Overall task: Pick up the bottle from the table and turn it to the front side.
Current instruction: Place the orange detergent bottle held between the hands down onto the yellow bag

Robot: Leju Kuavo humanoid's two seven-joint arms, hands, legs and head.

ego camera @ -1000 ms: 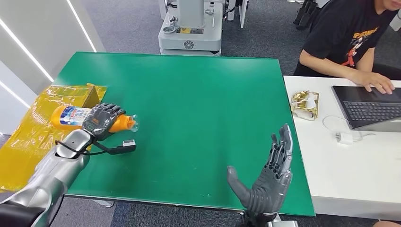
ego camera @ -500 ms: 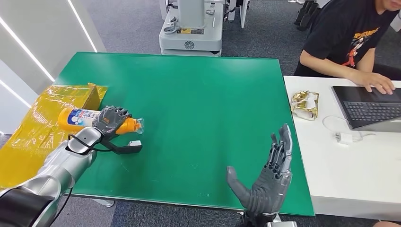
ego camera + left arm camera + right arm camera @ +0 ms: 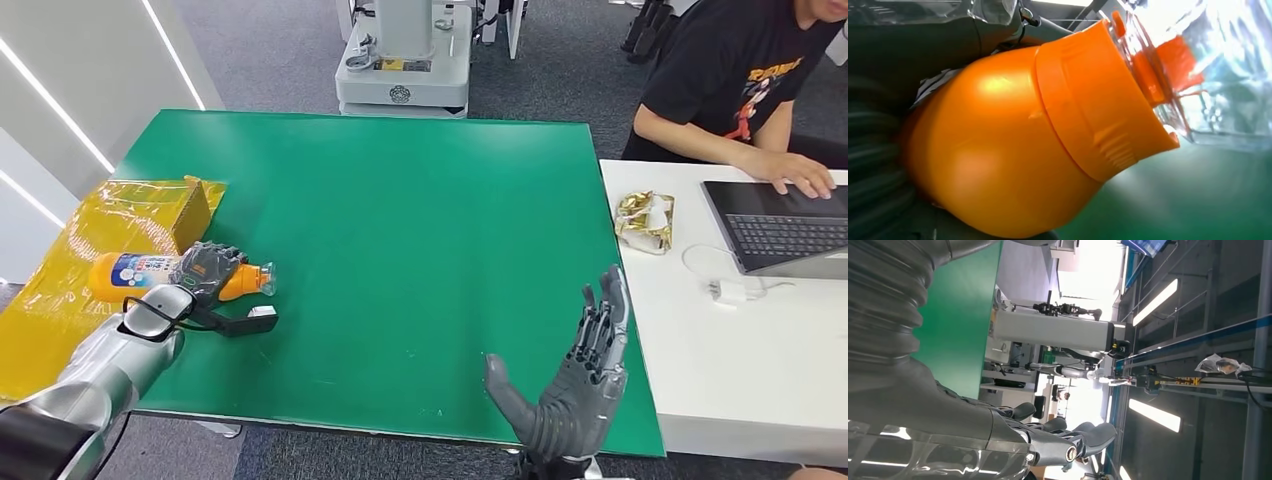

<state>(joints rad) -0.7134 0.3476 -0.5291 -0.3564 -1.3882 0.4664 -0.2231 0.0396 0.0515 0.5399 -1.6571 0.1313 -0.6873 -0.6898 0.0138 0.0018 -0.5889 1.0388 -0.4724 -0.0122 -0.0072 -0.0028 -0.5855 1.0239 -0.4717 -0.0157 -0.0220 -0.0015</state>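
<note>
Green table point(image 3: 400, 220): left hand point(image 3: 205, 270) grips sideways orange bottle point(image 3: 135, 273); right hand point(image 3: 575, 385) upright, fingers spread, empty.

The left arm reaches forward on the left side, its left hand point(image 3: 205, 270) wrapped around the bottle point(image 3: 140, 272), fingers point(image 3: 222, 262) curled over it. The right hand point(image 3: 570, 385) stands upright, empty, fingers straight and together, thumb spread aside.

Bare green table point(image 3: 400, 220) between the hands; yellow box point(image 3: 150, 205) just beyond the held bottle point(image 3: 130, 272).
</note>
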